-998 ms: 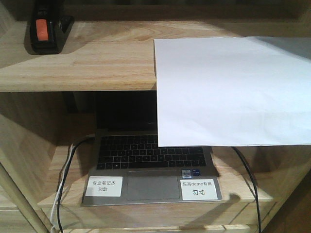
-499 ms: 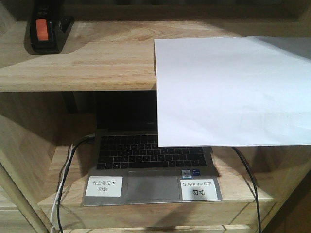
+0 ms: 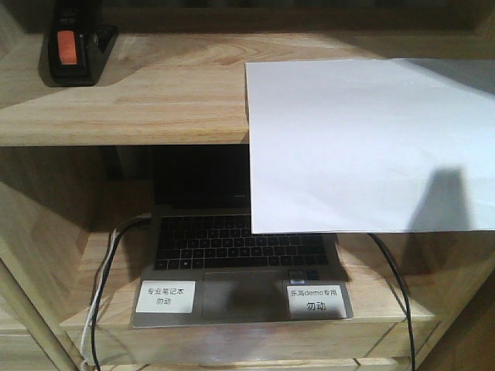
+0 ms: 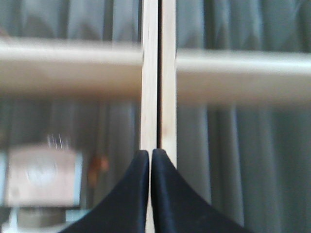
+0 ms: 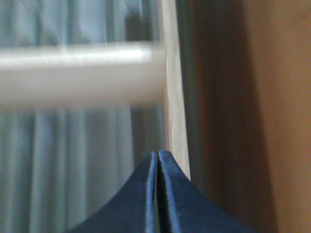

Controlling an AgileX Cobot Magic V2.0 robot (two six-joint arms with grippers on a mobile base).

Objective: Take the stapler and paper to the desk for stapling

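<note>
Black stapler (image 3: pixel 73 46) far L on shelf (image 3: pixel 155 93), long axis pointing away; paper (image 3: pixel 371 147) to R, overhanging edge. My L hand (image 4: pixel 150 151), R hand (image 5: pixel 158 153) both clenched, empty. L prob. nearer stapler.

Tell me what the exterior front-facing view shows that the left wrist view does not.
Only the front view: the stapler and the paper up top, an open laptop below. Only the left wrist view: the left pincer, shut, and a grey curtain. Both: light wooden shelving.
</note>
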